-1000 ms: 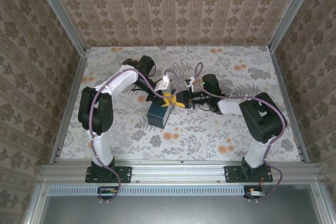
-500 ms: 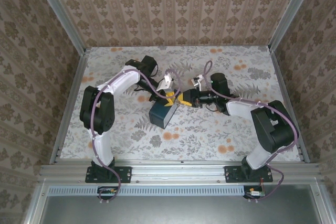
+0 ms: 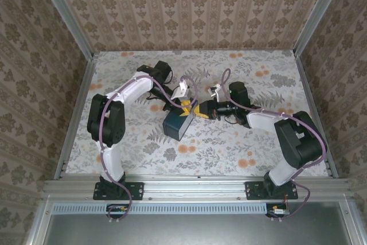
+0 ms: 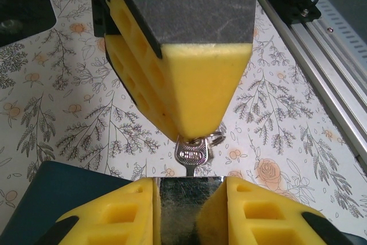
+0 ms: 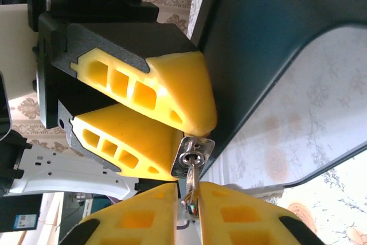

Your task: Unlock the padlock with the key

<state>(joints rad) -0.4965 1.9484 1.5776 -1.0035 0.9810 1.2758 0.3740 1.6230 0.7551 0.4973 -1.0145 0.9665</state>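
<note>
In the left wrist view my left gripper [image 4: 189,193] is shut on the padlock [image 4: 186,210], a small silvery metal block between its yellow fingers. The key [image 4: 192,154], silvery with a ring on its head, sticks into the padlock's end. From above, the right gripper's fingers [image 4: 195,96] pinch the key's head. In the right wrist view my right gripper [image 5: 192,196] is shut on the key [image 5: 192,177], whose blade sits in the keyhole of the padlock [image 5: 192,154]. In the top view the left gripper [image 3: 186,106] and right gripper [image 3: 200,110] meet tip to tip.
A dark blue tin box [image 3: 178,123] lies on the flowered tabletop [image 3: 229,147] right below the meeting grippers; the box [image 4: 51,193] also shows in the left wrist view, lower left. Patterned walls and a metal frame [image 3: 77,119] close in the table.
The right arm's elbow has swung to the right and the joined grippers and box have shifted slightly right. Both grippers stay shut.
</note>
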